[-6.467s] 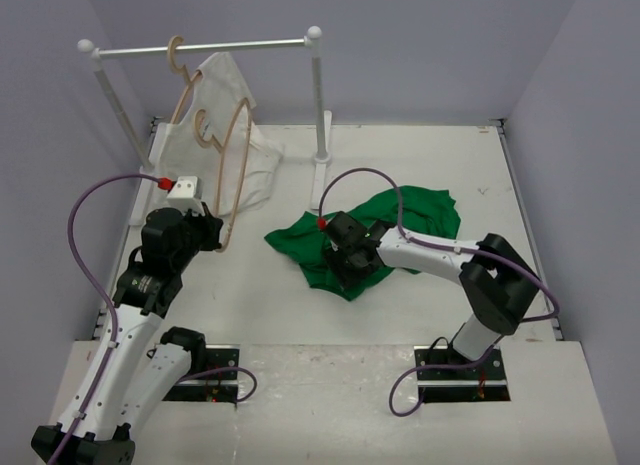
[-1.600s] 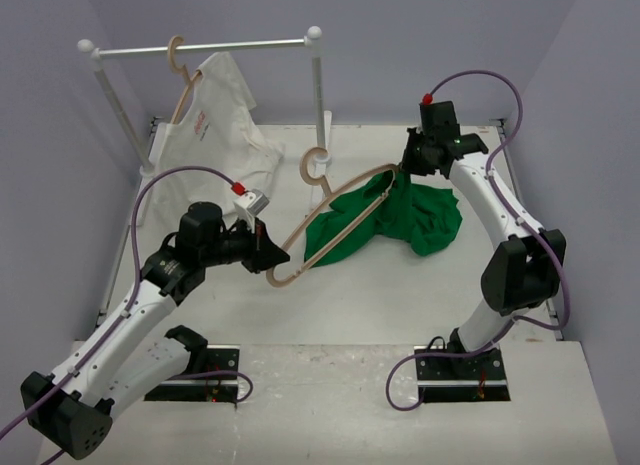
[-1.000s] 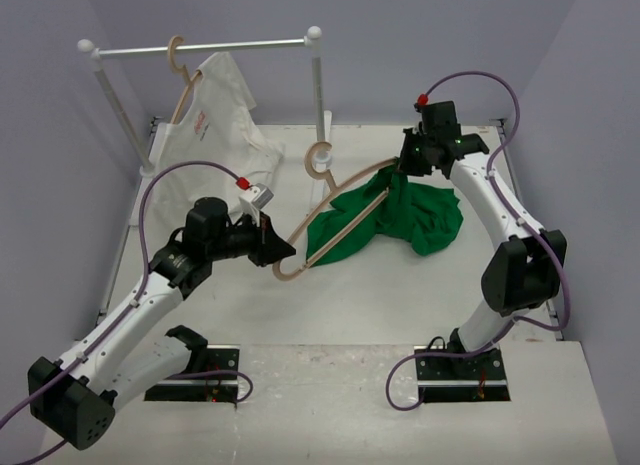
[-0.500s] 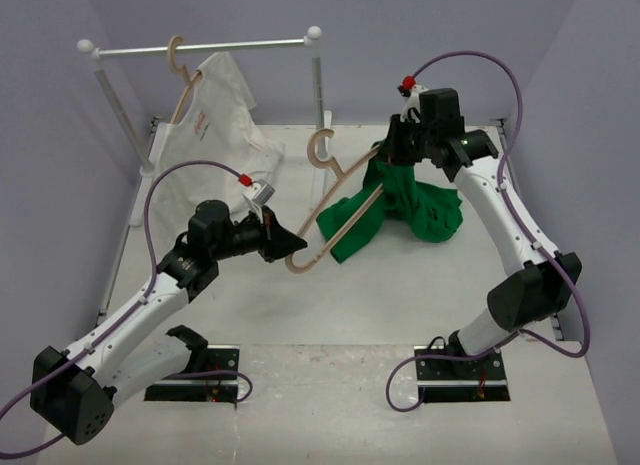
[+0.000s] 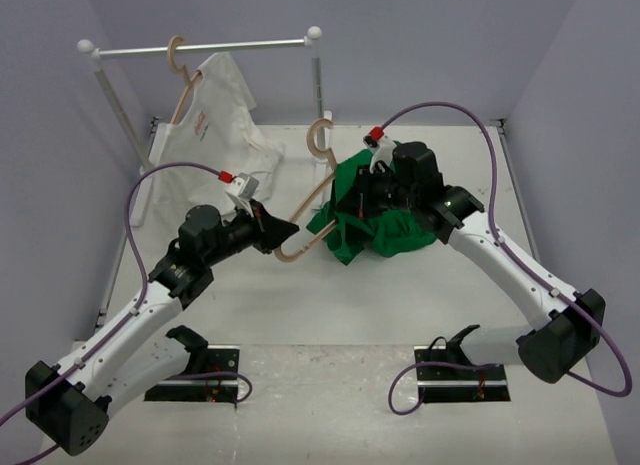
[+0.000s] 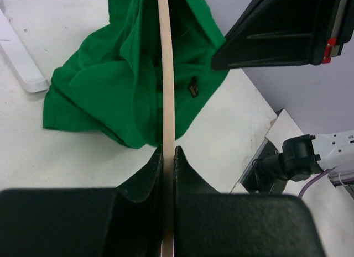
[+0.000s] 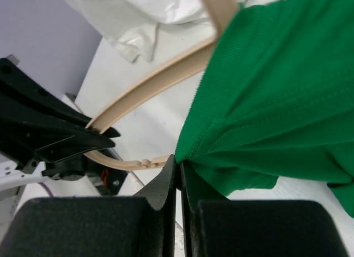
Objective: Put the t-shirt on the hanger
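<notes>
Looking down on the white table (image 5: pixel 400 305), with its near edge lost under both arm bases. Up at twelve o'clock, spotting the clothes rack (image 5: pixel 240 47), its left post in plain view beside the white t-shirt (image 5: pixel 225 115). Can't read the small red mark on that white cloth. Making out only the hook and one arm of the second hanger (image 5: pixel 185 77) carrying it.

On to the t-shirt (image 5: pixel 385 230) (image 6: pixel 110 85) (image 7: pixel 276 91): bunched green at centre table, partly resting on the surface, too jumbled to pick out neck or sleeves. Cut off at the top edge in the left wrist view and at the right edge in the right wrist view.

Can't follow the far shoulder of the hanger (image 5: pixel 313 207) (image 6: pixel 166 74) (image 7: pixel 160 74), gone behind green cloth. Catching only its hook at eleven o'clock of the heap and its bare near arm heading out toward eight o'clock.

Left gripper (image 5: pixel 283 235) (image 6: pixel 168 152): pinched tight on that bare wooden end, with the wood running straight out toward twelve o'clock in its own camera and the green cloth beyond, clear of the fingers.

Right gripper (image 5: pixel 350 200) (image 7: pixel 177 160): hard to see from above, tucked into the cloth. From its own camera, clamped on a fold of green hem, with cloth fanning toward one and two o'clock and the hanger arm crossing up at eleven o'clock, apart from the fingers.
</notes>
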Controlling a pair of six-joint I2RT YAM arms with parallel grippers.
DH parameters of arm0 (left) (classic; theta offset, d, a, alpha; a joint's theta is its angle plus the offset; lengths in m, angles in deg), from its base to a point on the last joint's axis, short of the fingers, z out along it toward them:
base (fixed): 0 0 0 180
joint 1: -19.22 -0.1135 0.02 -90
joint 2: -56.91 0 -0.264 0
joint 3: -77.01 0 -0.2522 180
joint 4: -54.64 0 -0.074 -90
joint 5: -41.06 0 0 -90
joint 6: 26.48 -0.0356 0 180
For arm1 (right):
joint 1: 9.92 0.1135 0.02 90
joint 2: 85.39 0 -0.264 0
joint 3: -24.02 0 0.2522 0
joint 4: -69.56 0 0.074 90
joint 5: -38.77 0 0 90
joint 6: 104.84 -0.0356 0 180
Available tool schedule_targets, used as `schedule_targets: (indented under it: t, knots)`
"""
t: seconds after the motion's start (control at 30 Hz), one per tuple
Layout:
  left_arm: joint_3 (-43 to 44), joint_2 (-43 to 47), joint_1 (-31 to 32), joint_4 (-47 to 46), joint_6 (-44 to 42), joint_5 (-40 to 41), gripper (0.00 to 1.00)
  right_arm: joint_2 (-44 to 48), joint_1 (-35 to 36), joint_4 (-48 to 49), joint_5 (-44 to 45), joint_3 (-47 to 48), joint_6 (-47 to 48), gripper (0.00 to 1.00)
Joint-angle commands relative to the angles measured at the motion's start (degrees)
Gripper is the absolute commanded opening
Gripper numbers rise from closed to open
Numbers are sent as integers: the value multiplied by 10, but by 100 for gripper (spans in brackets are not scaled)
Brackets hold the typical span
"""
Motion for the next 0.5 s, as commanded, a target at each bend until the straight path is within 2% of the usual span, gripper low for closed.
schedule_targets:
  t: [0.0,0.07,0.17,0.23,0.33,0.4,0.47]
  knots:
    - [6,-14,0,-127,7,-6,0,-7,24,84,-156,29,-20,0]
    - [4,-26,0,-145,12,-15,0,-11,37,62,-179,46,9,0]
    - [7,-48,0,-151,15,-30,0,-2,37,37,-87,56,26,0]
    - [-3,-50,0,-165,19,-29,0,9,36,22,-76,60,42,0]
    - [-13,-35,0,-169,15,-15,0,26,25,12,-18,55,49,29]
    - [-18,-22,0,-168,6,-14,0,36,-3,7,-10,46,53,32]
    - [-26,6,0,-176,-4,-17,0,47,-56,6,-33,35,53,41]
